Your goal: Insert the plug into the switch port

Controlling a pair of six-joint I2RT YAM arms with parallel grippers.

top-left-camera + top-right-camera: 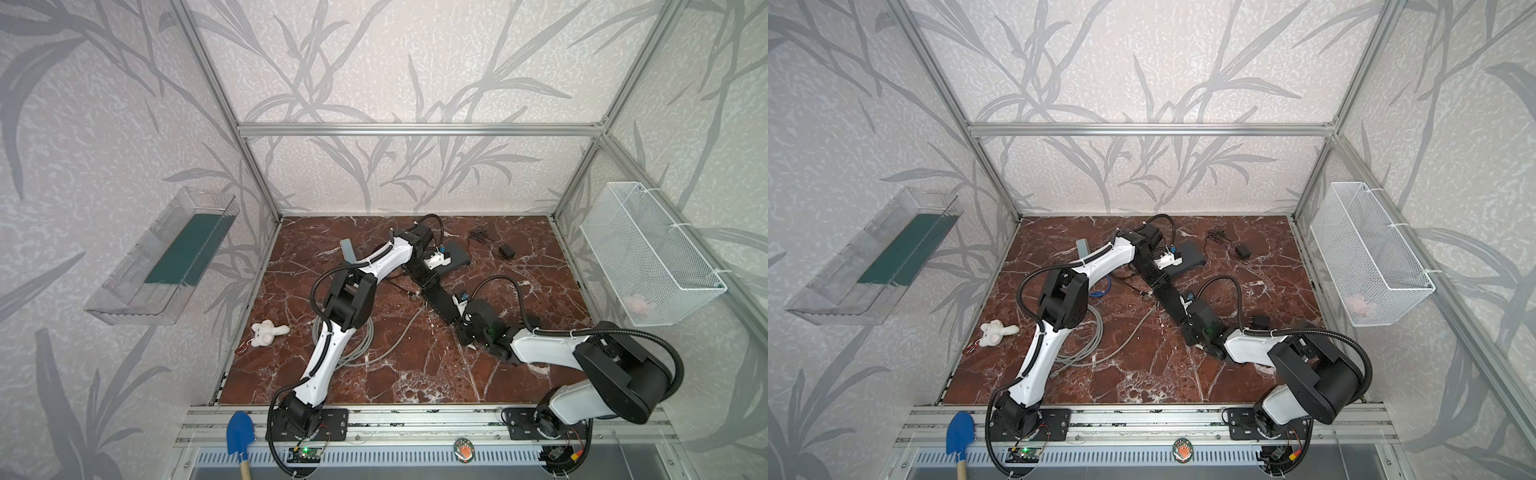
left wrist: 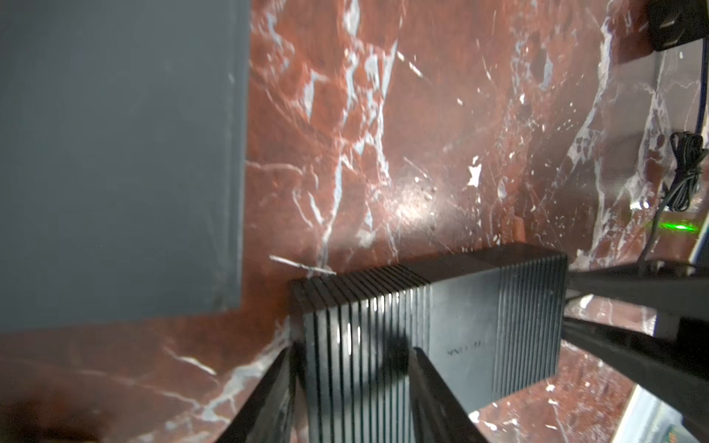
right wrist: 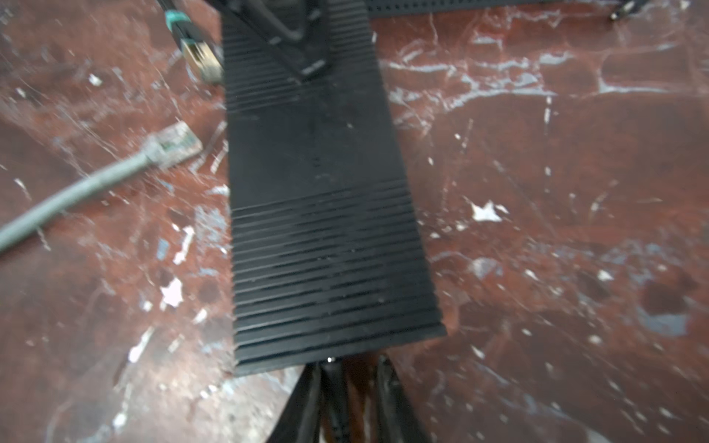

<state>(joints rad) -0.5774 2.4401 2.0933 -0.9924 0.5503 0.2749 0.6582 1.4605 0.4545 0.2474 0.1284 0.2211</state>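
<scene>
Black ribbed switch (image 3: 326, 230) on the marble tabletop (image 3: 537, 191), apparently being steadied ahead of plugging. Left gripper (image 2: 352, 349) clamps one end of the switch, left arm (image 1: 322, 361) elbow-high, wrist bent down. Right gripper (image 3: 349, 362), holding a thin black plug, sits just off the switch's opposite end, right arm (image 1: 544, 345) stretched low. Clear plug (image 3: 176, 144) lies loose just beside the switch; next, the right gripper must align its black plug with the port.
</scene>
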